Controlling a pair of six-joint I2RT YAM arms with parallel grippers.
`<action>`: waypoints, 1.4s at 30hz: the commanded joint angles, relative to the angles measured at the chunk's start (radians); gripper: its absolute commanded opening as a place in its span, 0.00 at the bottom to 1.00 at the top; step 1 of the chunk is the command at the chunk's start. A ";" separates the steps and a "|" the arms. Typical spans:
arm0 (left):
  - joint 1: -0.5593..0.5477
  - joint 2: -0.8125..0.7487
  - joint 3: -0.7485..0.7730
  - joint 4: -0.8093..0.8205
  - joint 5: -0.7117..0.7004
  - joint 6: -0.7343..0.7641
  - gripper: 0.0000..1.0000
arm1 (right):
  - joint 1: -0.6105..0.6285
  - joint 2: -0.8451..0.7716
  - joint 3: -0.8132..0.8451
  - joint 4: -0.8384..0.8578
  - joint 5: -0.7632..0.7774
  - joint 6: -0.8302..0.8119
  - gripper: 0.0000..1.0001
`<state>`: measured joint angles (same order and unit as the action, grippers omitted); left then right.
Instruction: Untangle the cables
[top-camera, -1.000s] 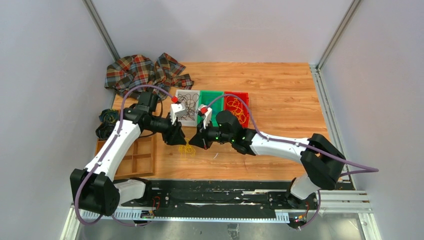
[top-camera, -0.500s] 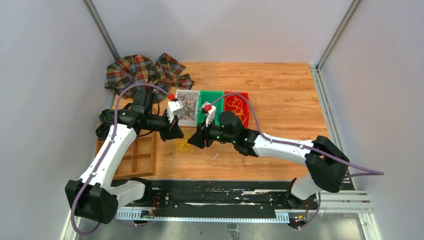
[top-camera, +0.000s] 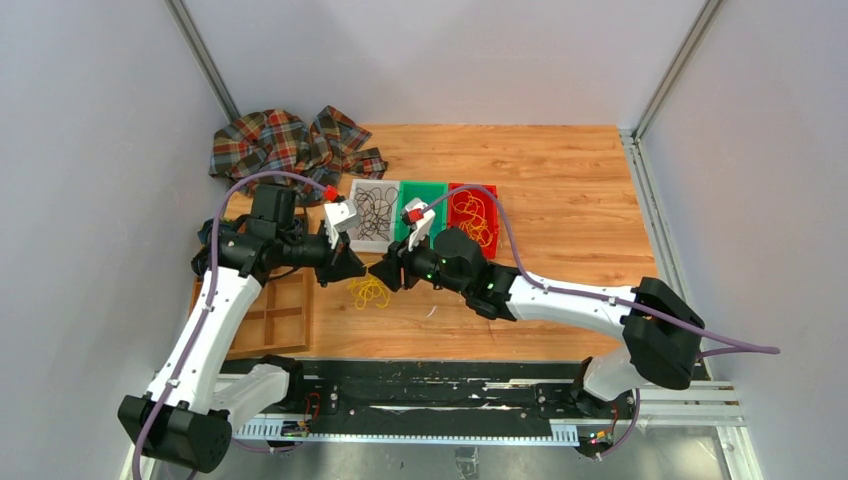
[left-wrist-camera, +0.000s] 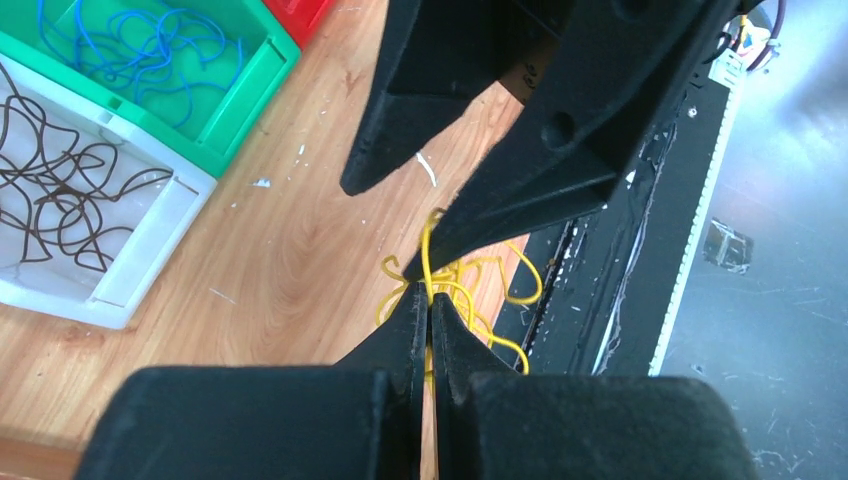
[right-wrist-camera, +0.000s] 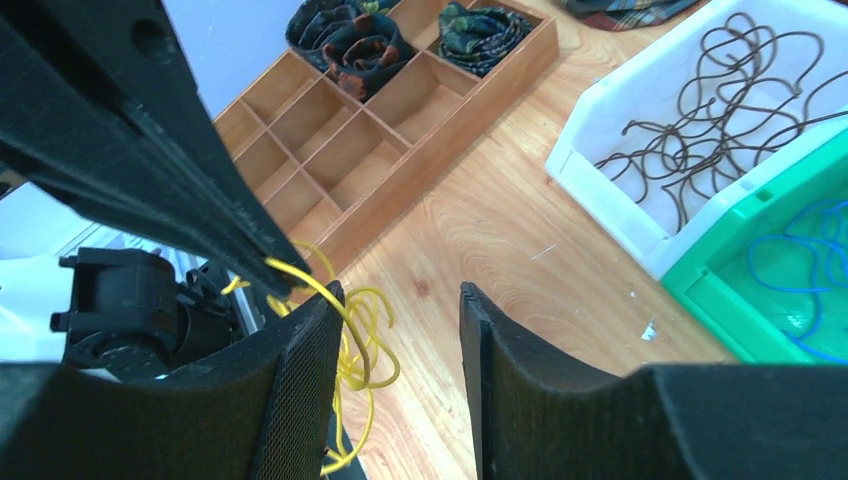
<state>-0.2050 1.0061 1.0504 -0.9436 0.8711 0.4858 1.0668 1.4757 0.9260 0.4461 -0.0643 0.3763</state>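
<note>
The loose cables (top-camera: 369, 292) are a small yellow bunch hanging above the wood table, just below where both grippers meet. My left gripper (top-camera: 361, 271) is shut on one yellow strand; in the left wrist view that gripper (left-wrist-camera: 428, 296) pinches the strand at its tips, with the rest of the cables (left-wrist-camera: 490, 272) hanging under it. My right gripper (top-camera: 381, 273) faces it tip to tip and is open. In the right wrist view the right gripper (right-wrist-camera: 400, 296) has a yellow loop of the cables (right-wrist-camera: 366, 345) resting against its left finger (right-wrist-camera: 300, 380), with nothing clamped.
Behind the grippers stand a white tray (top-camera: 356, 236) of dark strands, a green tray (top-camera: 441, 185) of blue strands and a red tray (top-camera: 492, 192) of yellow ones. A wooden divider box (top-camera: 281, 316) lies left. A plaid cloth (top-camera: 285, 145) is at the back left.
My left gripper shut on a yellow strand and rose a little. My right gripper opened, let go of the bunch and rose a little too.
</note>
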 joint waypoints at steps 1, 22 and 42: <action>-0.004 -0.021 0.034 -0.006 0.057 -0.022 0.01 | 0.008 -0.008 0.006 0.070 0.103 -0.036 0.46; -0.008 -0.032 0.138 -0.063 -0.147 0.072 0.01 | 0.009 -0.128 -0.058 0.052 0.328 -0.145 0.01; -0.008 -0.110 0.218 -0.063 -0.095 0.045 0.02 | -0.005 -0.376 -0.015 -0.091 0.216 -0.161 0.01</action>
<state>-0.2123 0.9222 1.1999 -1.0065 0.6804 0.5827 1.0695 1.1084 0.8734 0.3916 0.2543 0.2092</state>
